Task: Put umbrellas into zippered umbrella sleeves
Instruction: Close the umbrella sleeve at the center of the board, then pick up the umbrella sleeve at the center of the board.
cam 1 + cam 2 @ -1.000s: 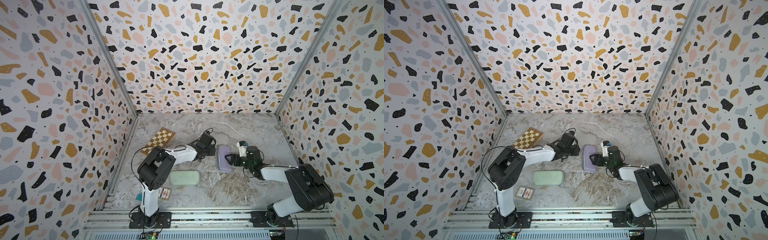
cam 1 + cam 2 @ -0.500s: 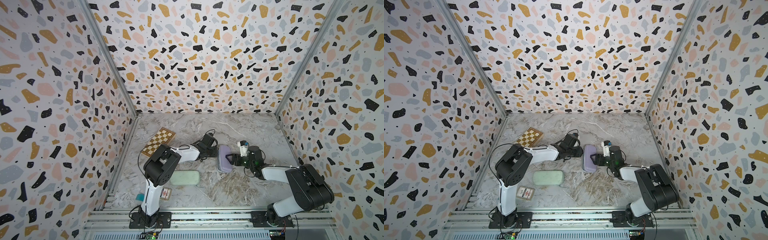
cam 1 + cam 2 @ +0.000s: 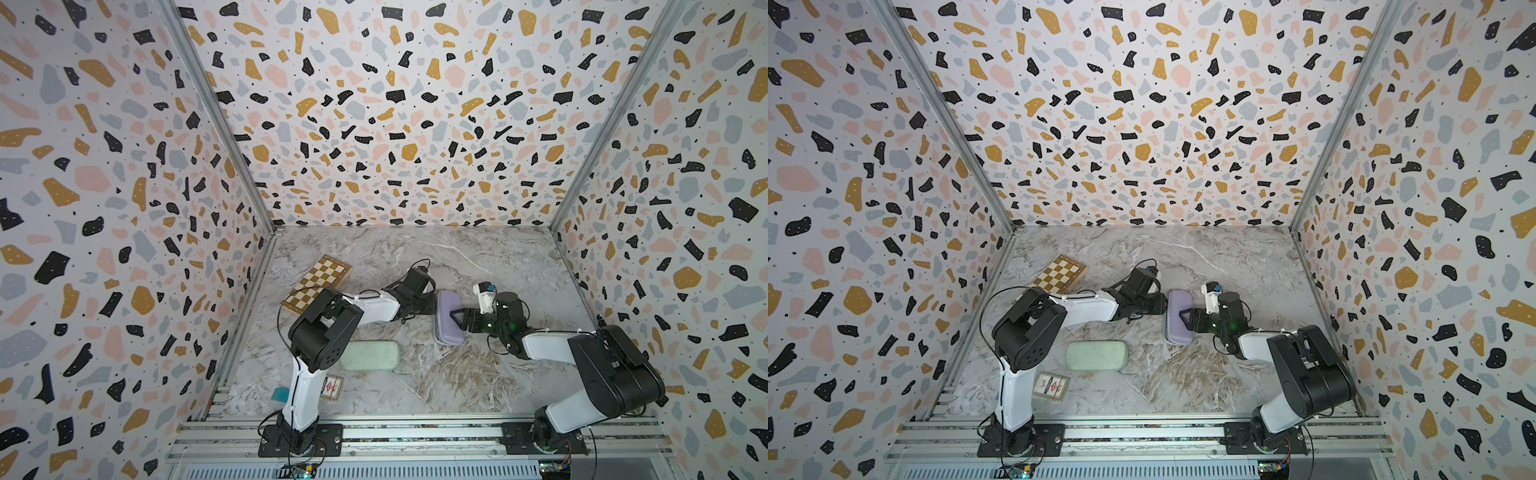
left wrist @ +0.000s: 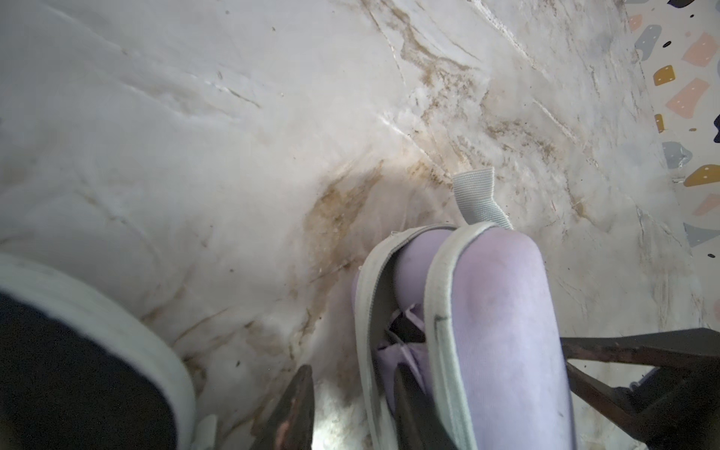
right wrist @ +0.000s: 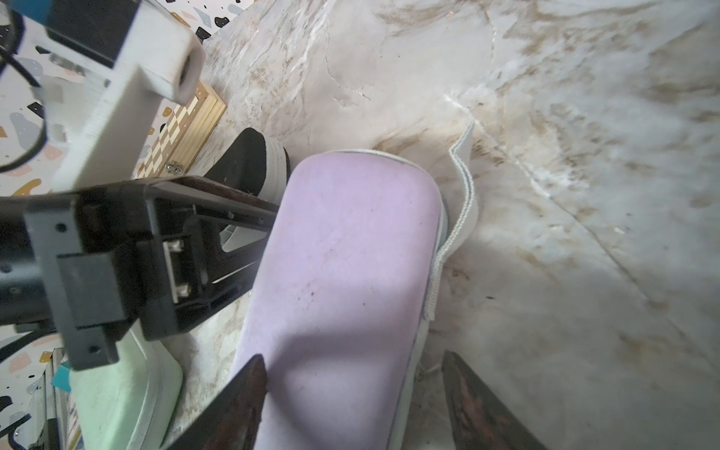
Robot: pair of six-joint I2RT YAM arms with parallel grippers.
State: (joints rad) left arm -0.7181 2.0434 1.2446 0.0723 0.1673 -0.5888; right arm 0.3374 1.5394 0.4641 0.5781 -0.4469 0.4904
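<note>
Left arm's elbow (image 3: 323,332) now sits higher and nearer the lilac sleeve (image 3: 446,328) than a second ago.

Lilac sleeve (image 3: 446,299) ajar, lilac umbrella (image 4: 419,265) inside — mint sleeve (image 3: 370,355) shut

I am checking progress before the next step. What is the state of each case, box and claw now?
lilac case: zip partly open, lilac umbrella inside
mint green case: closed, lying flat
black case: looks closed
chessboard box: closed
left claw: open, astride the lilac case's lower rim
right claw: open, over the lilac case
</note>
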